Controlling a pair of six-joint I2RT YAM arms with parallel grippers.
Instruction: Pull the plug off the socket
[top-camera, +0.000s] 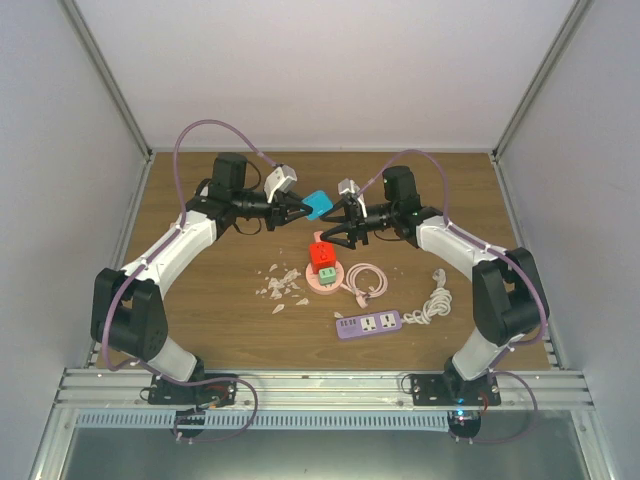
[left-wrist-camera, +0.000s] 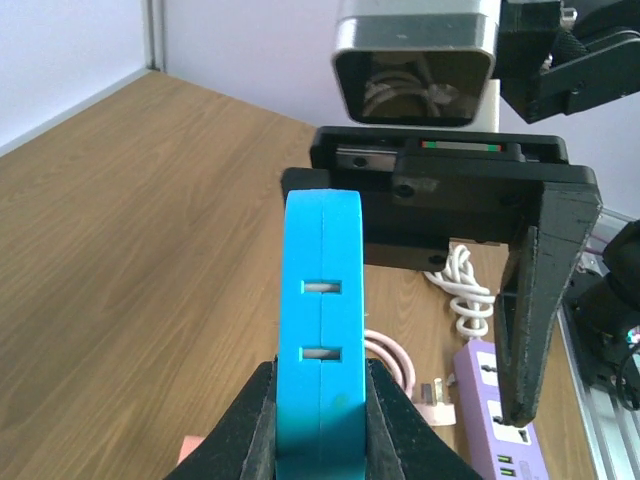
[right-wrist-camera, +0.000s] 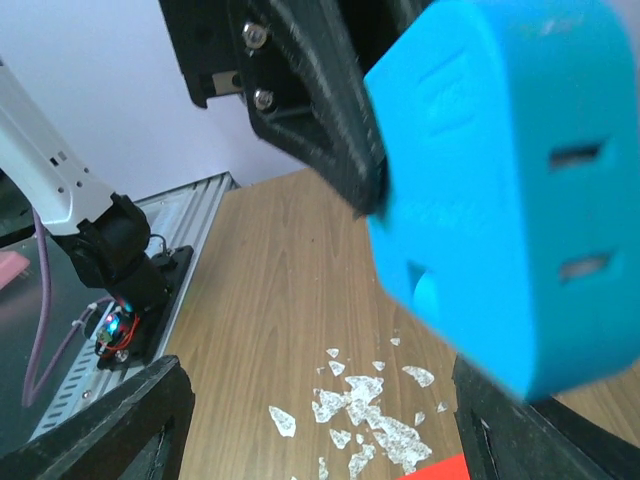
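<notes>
My left gripper (top-camera: 298, 210) is shut on a blue socket block (top-camera: 317, 205) and holds it in the air above the table's middle back. In the left wrist view the block (left-wrist-camera: 322, 330) stands upright between my pads, two slots facing the camera. My right gripper (top-camera: 335, 232) is open and empty, just right of and a little below the block. In the right wrist view the block (right-wrist-camera: 510, 180) fills the upper right, above my spread fingers (right-wrist-camera: 130, 420). No plug shows in the block.
A red block (top-camera: 322, 254) and a green block (top-camera: 328, 272) sit on a pink round base (top-camera: 325, 283) with a coiled pink cable (top-camera: 365, 280). A purple power strip (top-camera: 369, 324) with a white cable (top-camera: 435, 300) lies nearer. White shards (top-camera: 282, 285) are scattered to the left.
</notes>
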